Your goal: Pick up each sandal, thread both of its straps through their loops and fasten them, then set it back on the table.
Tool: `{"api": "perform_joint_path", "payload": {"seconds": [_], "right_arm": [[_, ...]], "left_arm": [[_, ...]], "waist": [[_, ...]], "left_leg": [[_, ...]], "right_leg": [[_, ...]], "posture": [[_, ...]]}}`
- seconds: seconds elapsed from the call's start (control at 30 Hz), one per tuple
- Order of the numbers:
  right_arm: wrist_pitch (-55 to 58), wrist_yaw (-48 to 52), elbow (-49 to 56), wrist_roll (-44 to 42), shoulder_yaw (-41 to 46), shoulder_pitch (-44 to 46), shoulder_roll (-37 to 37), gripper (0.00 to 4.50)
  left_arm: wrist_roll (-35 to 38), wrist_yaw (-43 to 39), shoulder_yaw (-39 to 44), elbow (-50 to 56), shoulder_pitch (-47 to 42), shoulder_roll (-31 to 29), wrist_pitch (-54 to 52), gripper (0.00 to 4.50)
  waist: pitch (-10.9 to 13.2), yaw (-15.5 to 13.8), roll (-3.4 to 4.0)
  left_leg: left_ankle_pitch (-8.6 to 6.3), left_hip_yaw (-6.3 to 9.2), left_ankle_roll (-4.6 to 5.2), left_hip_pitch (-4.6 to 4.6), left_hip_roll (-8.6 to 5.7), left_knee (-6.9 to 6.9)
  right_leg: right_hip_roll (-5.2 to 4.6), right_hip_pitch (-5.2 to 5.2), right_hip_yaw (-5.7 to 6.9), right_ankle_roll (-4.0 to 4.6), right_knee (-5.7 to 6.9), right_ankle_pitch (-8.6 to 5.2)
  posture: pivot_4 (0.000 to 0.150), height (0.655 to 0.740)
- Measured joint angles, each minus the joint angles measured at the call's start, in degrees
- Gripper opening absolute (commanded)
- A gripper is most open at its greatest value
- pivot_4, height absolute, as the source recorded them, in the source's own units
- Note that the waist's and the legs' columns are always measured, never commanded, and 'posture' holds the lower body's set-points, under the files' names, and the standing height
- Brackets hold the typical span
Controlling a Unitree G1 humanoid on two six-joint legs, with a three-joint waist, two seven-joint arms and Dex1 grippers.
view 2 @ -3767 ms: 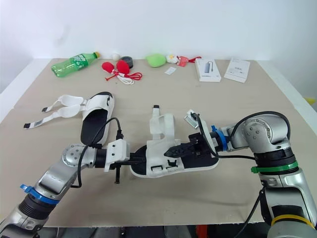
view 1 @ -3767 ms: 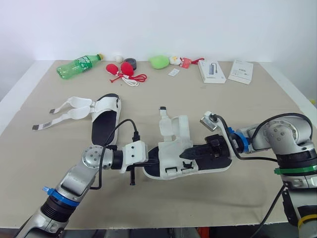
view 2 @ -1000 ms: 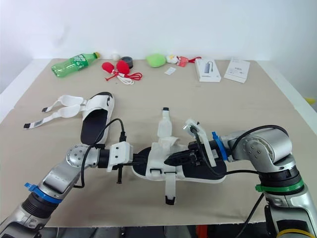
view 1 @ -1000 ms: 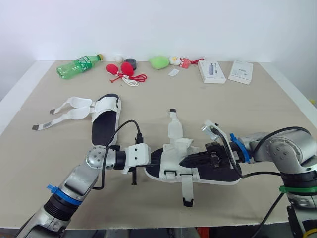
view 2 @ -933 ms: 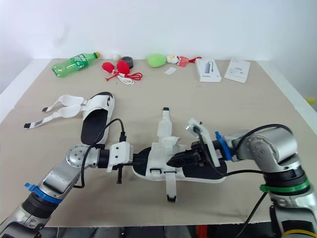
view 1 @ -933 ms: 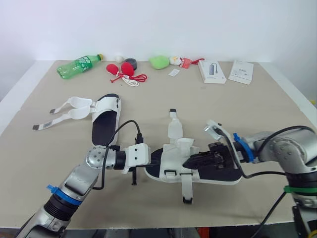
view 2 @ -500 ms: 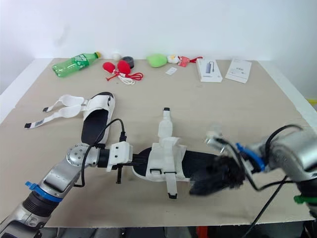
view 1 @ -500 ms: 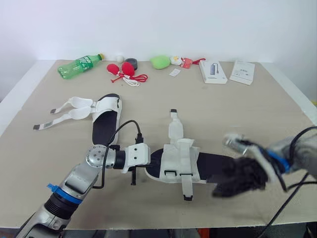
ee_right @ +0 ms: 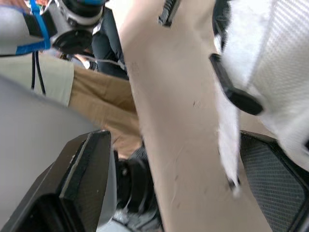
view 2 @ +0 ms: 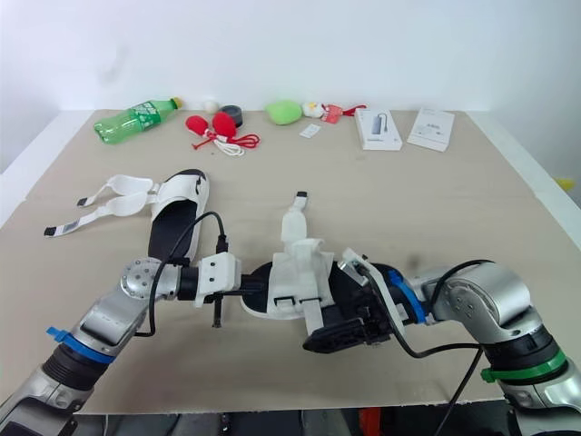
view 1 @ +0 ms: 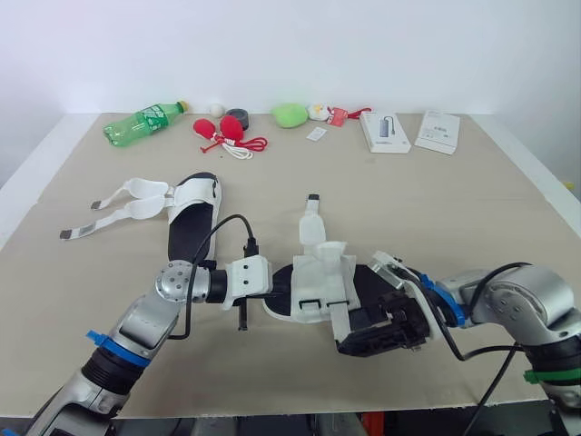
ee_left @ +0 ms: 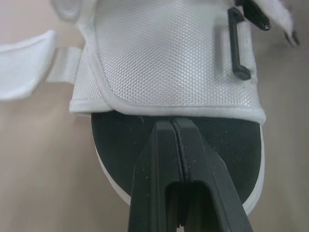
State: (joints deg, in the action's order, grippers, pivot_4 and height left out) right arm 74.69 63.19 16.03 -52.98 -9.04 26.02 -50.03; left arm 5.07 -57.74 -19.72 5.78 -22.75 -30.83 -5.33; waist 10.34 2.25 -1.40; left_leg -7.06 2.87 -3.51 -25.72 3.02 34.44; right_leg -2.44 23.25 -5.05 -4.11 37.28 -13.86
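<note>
The white mesh, black-soled sandal [view 1: 322,272] lies toward 6 o'clock on the tan tabletop [view 1: 454,200]. Our left fingers [ee_left: 149,183] sit closed at its toe, while our right fingers [ee_right: 91,159] gape around the white 5 o'clock strap [view 1: 337,318], which we fear could slip out if they close off-centre.

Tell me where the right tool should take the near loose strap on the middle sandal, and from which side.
Take the near strap at its free end, just behind the black tip, probably coming from the robot's right, where the right tool sits open. It is a thin flat band lying out from the sandal toward the robot, so pinching across its flat faces looks best.
</note>
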Motion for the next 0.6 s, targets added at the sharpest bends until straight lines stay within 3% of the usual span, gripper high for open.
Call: {"api": "perform_joint_path", "payload": {"seconds": [0.23,0.4,0.5,0.57,0.6], "right_arm": [[-0.8,-1.9,-2.7,2.7,-1.9,2.7,3.6,4.42],[-1.3,-2.8,-4.3,3.9,-2.1,3.6,4.8,2.98],[-2.3,-3.5,-5.3,4.9,-2.0,3.6,5.5,1.59],[-3.0,-3.8,-5.4,5.2,-1.8,3.4,5.7,1.27],[-4.1,-4.9,-5.7,5.5,-0.6,1.6,6.5,0.63]], "left_arm": [[-0.8,0.7,0.8,-4.1,-2.5,0.0,2.3,0.0],[-1.1,1.0,1.1,-5.1,-2.9,0.0,2.9,0.0],[-1.1,1.0,1.1,-5.0,-2.9,0.0,3.0,0.0],[-1.1,1.1,1.2,-5.0,-2.7,0.0,2.9,0.0],[-1.1,1.2,1.2,-4.4,-2.1,0.0,2.8,0.0]], "waist": [[0.0,0.2,0.0],[0.0,0.2,0.0],[0.0,0.3,0.0],[0.0,0.3,0.0],[0.0,0.3,0.0]], "left_leg": [[0.0,0.01,0.0,0.0,0.02,-0.03],[0.0,0.0,0.0,-0.01,0.01,-0.03],[0.0,0.0,0.0,-0.01,0.01,-0.04],[0.0,0.0,0.0,-0.01,0.02,-0.04],[0.0,0.01,0.0,-0.01,0.01,-0.05]], "right_leg": [[0.03,0.01,-0.01,0.01,0.0,0.01],[0.02,0.01,-0.02,0.0,0.0,0.01],[0.03,0.01,-0.02,0.0,0.0,0.01],[0.03,0.01,-0.02,0.0,0.0,0.01],[0.03,0.0,-0.02,-0.02,0.0,0.0]], "posture": [[0.15,0.74],[0.15,0.74],[0.15,0.74],[0.15,0.74],[0.15,0.74]]}}
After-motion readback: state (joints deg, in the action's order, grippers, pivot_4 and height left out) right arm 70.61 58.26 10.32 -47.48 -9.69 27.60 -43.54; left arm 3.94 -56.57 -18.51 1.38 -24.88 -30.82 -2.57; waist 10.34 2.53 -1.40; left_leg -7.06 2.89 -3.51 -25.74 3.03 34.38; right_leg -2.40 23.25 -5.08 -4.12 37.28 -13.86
